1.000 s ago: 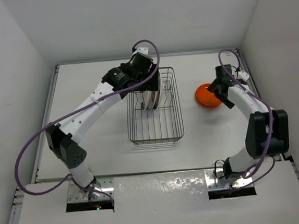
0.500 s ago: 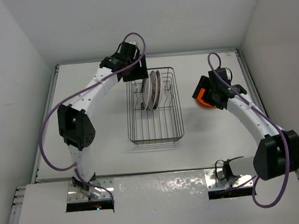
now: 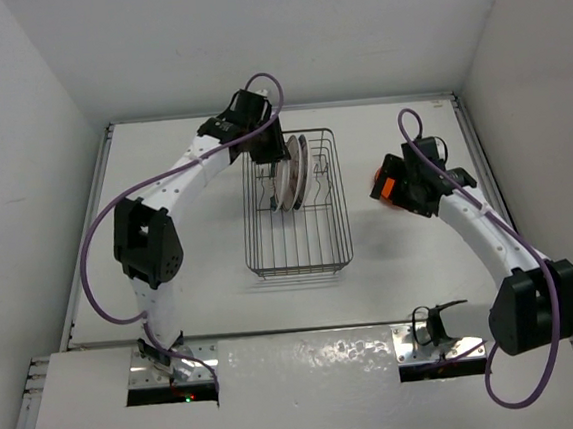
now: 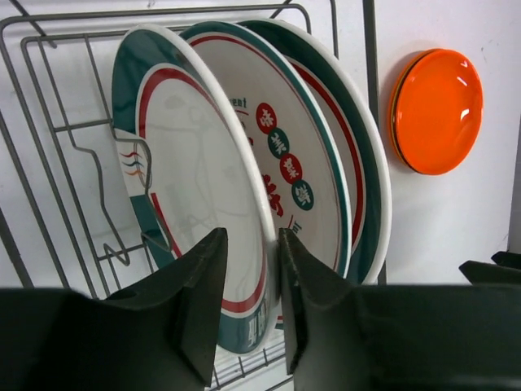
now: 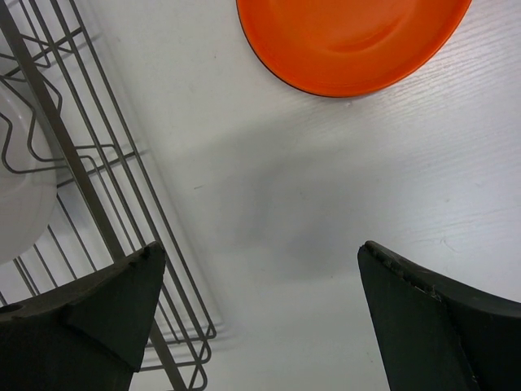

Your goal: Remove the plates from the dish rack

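Two arms reach out over the white table [image 3: 191,273]. On the left, the left arm stretches to the far end of the dish rack [image 3: 299,245], and the left gripper [image 4: 251,244] sits at the top edge of the plates [image 3: 291,179] standing there. Its jaws are narrow and straddle the rim of the nearest plate [image 4: 187,163]. A sliver of that plate's face shows between the rim and one finger, so the pads are not yet pressed shut on it.

Three plates stand upright and close together between the tines in the far half of the rack. Each is white with green and red bands round the rim. The middle plate [image 4: 277,138] carries a column of red and green dots with characters on them. The near half of the rack holds only bare wire.

Right of the rack, the orange plate [image 5: 350,41] lies flat on the table, apart from the wire. In the top view it is partly hidden under the right arm's wrist. The right gripper [image 5: 260,247] hangs over the strip of table between the rack's side and the orange plate. Its jaws are spread wide and hold nothing.
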`<state>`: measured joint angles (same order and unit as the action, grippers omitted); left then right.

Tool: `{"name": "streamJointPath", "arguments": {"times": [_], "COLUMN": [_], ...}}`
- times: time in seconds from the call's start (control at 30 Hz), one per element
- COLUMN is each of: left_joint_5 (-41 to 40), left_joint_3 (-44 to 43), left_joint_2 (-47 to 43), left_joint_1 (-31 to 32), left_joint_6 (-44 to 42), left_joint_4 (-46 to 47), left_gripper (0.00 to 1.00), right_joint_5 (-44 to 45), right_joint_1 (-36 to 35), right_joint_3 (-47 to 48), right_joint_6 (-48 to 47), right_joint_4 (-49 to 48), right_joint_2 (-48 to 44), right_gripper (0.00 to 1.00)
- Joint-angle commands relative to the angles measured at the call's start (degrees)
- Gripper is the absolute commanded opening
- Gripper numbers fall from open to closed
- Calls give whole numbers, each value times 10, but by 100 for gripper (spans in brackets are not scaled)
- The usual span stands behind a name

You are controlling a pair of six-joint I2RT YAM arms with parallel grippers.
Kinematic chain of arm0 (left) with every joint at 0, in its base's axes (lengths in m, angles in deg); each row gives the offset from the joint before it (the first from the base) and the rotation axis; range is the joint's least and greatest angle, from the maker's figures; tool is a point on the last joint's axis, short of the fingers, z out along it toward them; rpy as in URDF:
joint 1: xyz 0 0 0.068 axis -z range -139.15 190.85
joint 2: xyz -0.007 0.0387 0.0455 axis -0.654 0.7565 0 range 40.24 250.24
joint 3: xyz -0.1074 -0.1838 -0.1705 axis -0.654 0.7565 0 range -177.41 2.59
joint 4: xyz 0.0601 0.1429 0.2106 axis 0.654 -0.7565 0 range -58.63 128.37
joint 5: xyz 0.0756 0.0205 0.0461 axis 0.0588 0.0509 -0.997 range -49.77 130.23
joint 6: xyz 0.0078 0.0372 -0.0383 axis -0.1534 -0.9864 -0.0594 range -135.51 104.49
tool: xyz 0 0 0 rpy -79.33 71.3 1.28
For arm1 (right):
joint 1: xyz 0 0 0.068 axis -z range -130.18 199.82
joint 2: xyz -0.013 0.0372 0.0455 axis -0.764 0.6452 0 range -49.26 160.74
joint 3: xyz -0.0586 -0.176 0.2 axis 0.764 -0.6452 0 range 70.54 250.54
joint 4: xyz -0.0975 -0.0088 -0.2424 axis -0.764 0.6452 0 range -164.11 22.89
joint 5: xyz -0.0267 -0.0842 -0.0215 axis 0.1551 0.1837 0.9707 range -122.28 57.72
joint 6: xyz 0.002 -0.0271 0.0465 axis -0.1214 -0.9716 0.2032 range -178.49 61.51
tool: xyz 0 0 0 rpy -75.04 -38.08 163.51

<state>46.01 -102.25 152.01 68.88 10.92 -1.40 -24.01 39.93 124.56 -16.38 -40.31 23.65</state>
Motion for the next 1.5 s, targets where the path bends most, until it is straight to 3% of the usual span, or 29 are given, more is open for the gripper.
{"name": "streamJointPath", "arguments": {"times": [0.0, 0.1, 0.2, 0.43, 0.6, 0.7, 0.73, 0.83, 1.13, 1.4, 1.47], "left_joint_5": [-7, -6, 12, -28, -136, -257, -334, -410, -353, -335, -333], "left_joint_3": [11, 10, -17, -191, -232, -229, -226, -221, -137, -139, -137], "left_joint_2": [-9, -15, -23, -8, -41, -65, -70, -65, 48, 150, 167], "left_joint_1": [3, 3, 3, 3, 2, 2, 1, -25, -164, -216, -219], "left_joint_6": [11, 13, 0, -45, -74, -76, -74, -68, -20, -6, -8], "left_joint_4": [17, 16, 15, -77, -104, -108, -110, -123, -144, -153, -156], "left_gripper": [27, 12, 3, 0, 0, 0, 0, 0, 0, 0, 7], "right_joint_5": [-5, -1, -4, -10, -12, -19, -22, -31, -50, -71, -70], "right_joint_1": [-2, -3, -2, -3, -3, -2, -3, -3, -2, -2, -3], "right_joint_3": [9, 25, 41, 71, 91, 93, 93, 93, 81, 51, 45], "right_joint_6": [-10, -16, -19, -18, -24, -23, -23, -25, -33, -28, -30], "right_joint_4": [6, 18, 26, 42, 57, 55, 55, 54, 52, 42, 43], "right_joint_2": [-19, -21, -21, -15, -7, -7, -7, -5, -15, -30, -32], "right_gripper": [99, 99, 99, 99, 99, 99, 99, 99, 99, 99, 99]}}
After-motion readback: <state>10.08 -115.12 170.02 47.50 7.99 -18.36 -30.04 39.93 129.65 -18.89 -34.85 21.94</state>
